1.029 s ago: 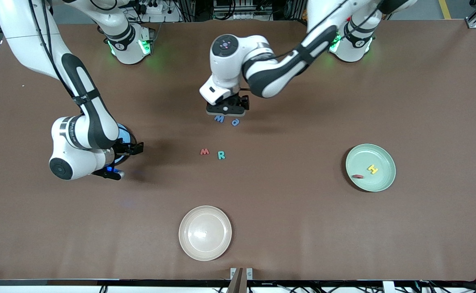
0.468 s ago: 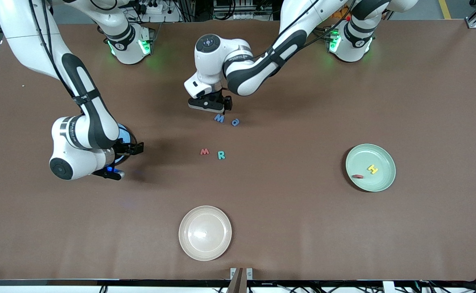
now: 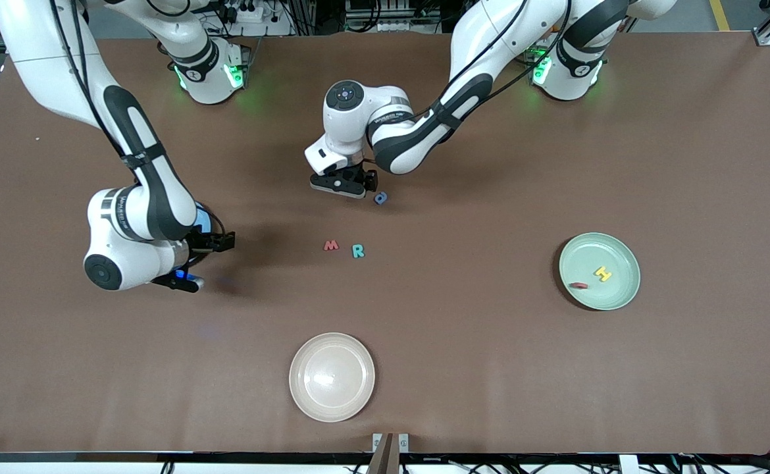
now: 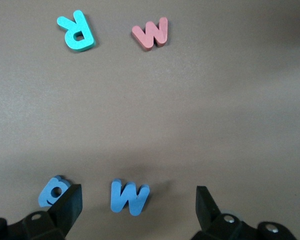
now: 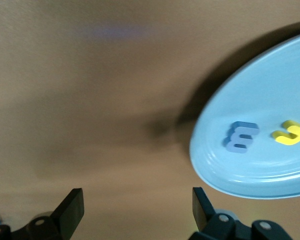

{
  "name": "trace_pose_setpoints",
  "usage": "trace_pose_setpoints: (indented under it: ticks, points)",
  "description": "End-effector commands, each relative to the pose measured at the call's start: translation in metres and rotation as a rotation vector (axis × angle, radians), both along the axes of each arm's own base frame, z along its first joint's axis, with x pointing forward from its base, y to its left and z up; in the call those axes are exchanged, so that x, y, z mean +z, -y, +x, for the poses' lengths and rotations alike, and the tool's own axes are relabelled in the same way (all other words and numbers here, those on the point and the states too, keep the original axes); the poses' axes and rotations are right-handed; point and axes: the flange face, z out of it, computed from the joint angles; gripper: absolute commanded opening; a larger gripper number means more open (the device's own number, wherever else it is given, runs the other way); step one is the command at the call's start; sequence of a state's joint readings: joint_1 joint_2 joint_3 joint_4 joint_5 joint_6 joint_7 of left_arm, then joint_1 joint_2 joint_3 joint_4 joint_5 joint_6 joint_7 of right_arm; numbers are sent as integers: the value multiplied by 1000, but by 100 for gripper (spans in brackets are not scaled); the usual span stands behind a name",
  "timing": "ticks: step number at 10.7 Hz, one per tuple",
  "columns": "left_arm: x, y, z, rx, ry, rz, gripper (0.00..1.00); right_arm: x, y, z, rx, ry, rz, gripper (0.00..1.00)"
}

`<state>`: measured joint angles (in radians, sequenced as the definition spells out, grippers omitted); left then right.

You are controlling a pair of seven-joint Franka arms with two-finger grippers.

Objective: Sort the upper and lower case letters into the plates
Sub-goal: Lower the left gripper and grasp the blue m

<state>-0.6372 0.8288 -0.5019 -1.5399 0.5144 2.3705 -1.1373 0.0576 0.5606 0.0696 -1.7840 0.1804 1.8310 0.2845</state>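
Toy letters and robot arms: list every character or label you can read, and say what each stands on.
"R": teal letter, on table.
"w": red letter, on table.
"w": blue letter, on table.
"H": yellow letter, in mint green plate.
Arm labels: too small to read.

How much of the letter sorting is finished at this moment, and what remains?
Four letters are sorted: two in the mint plate, two in the sky blue plate. The open left gripper straddles the blue W; the open right gripper waits beside the blue plate. Blue W, blue a, red w and teal R remain.
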Motion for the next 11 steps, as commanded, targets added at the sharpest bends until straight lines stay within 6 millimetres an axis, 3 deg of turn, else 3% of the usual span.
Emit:
trace_pose_setpoints:
  ticks: [1, 5, 11]
  points:
    - [2, 6, -1, 80, -18, -21, 100, 6, -24, -1, -41, 9, -27, 96]
    - [-20, 4, -6, 98, -67, -5, 100, 11, -54, -3, -130, 2, -37, 98]
    - [-31, 8, -19, 92, -78, 8, 100, 11, -55, -3, -127, 2, -39, 98]
